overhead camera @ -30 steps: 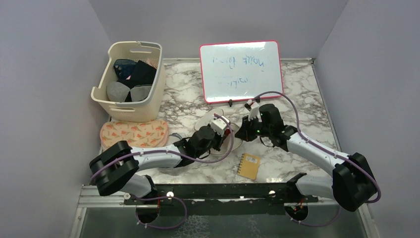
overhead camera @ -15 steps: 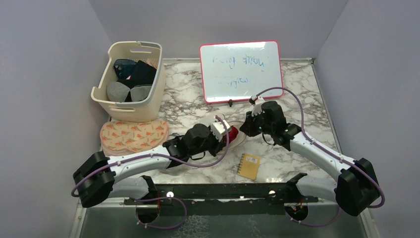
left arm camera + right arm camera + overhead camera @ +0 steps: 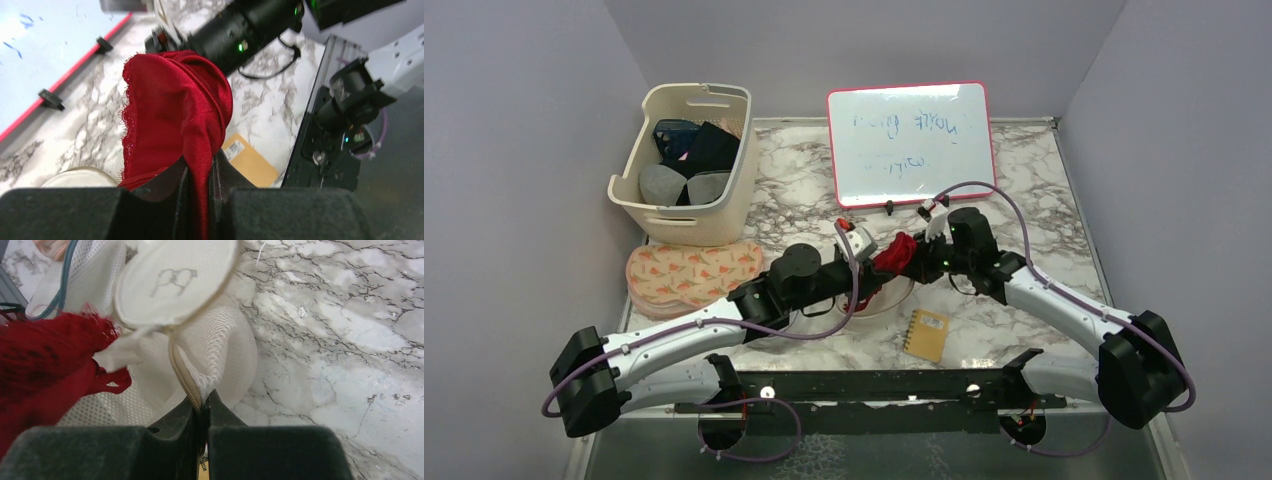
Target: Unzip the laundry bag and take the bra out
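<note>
Marble table [image 3: 1044,190] | left gripper [image 3: 200,172] outstretched, pinches bra [image 3: 170,100] | right gripper [image 3: 201,405] pinches laundry bag [image 3: 175,275]

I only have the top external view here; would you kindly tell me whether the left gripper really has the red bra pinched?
Observer: Yes. In the left wrist view the left gripper is shut on the red bra, its fabric squeezed in the jaws.
Operator: Thank you. What is the right gripper holding?
Observer: The right wrist view shows the right gripper shut on the laundry bag at its tan zipper edge.
Operator: Is the bag unzipped?
Observer: Yes; its round top, bra icon visible, stands lifted away from the mesh.
</note>
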